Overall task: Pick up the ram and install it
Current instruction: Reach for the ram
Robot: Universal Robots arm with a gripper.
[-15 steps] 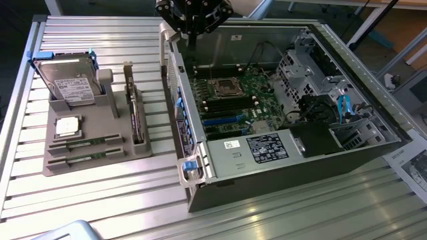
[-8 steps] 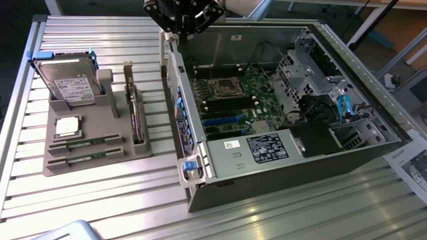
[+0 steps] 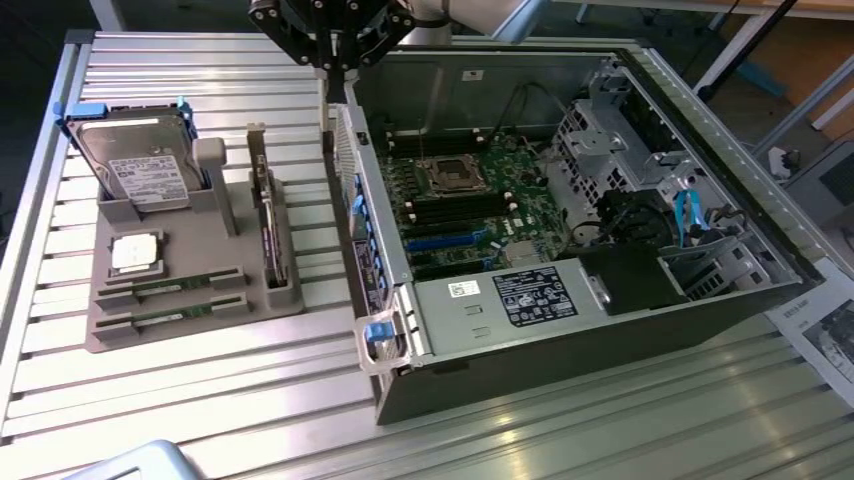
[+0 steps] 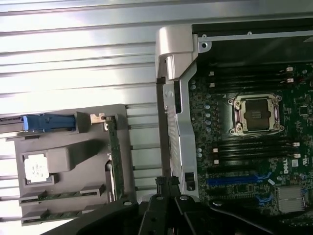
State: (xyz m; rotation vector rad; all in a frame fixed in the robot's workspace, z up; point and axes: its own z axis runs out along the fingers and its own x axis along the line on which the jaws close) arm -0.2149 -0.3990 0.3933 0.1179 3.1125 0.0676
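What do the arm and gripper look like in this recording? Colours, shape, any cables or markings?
The gripper is matte black: an angular, faceted body that narrows to slim dark fingers. In the wrist view, the gripper appears as black bracket-like plates. Above it in the exterior view is a rounded, light grey arm link. No markings or loose cables can be made out.

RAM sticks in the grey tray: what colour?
The RAM sticks are green, best seen in the exterior view.

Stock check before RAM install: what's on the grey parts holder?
On the grey holder: hard drive upright, silver processor chip flat, ram stick, second ram stick, dark expansion card on edge. Drive, stick and card bottoms hidden in their slots.
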